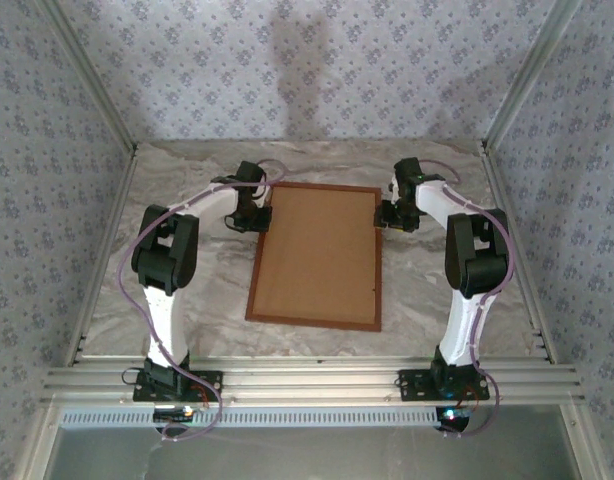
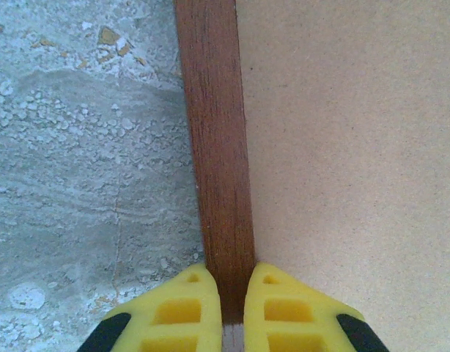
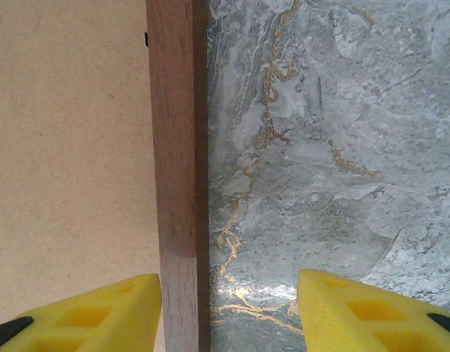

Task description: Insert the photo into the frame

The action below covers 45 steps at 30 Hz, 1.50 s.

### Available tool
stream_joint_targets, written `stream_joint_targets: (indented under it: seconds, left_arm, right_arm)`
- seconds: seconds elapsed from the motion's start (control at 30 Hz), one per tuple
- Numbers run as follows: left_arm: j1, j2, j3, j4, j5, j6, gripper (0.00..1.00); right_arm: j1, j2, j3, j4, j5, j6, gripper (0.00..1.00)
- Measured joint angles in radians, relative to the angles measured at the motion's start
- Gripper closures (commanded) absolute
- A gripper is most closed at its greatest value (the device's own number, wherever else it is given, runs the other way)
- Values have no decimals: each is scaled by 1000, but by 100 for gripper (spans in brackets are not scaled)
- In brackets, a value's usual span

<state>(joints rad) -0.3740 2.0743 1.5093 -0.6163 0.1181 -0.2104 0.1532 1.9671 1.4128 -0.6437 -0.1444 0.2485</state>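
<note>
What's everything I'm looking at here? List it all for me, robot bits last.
frame: one, reddish-brown wood, flat on the table
backing board: one, plain brown, inside the frame
table: one, grey marble look with gold veins, under everything
walls: three, pale floral wallpaper, around the table
metal rails: several, silver, near edge
left arm, right arm: two, white and black, flanking the frame
left claw: yellow, shut, over left moulding
right claw: yellow, open, astride right moulding

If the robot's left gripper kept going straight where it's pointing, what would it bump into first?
Most likely the frame: the left gripper, shut, points right at its wooden left rail, with the brown backing board beside it. It may already touch; depth is hard to judge.
</note>
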Motion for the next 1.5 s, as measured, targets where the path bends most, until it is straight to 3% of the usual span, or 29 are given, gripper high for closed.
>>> stream_joint_targets:
  seconds: [0.53, 1.5]
  left_arm:
    - [0, 0, 0, 0, 0, 0, 100]
    - [0, 0, 0, 0, 1, 0, 100]
  right_arm:
    - [35, 50, 8, -23, 2, -10, 47]
    - [12, 64, 83, -48, 2, -6, 47]
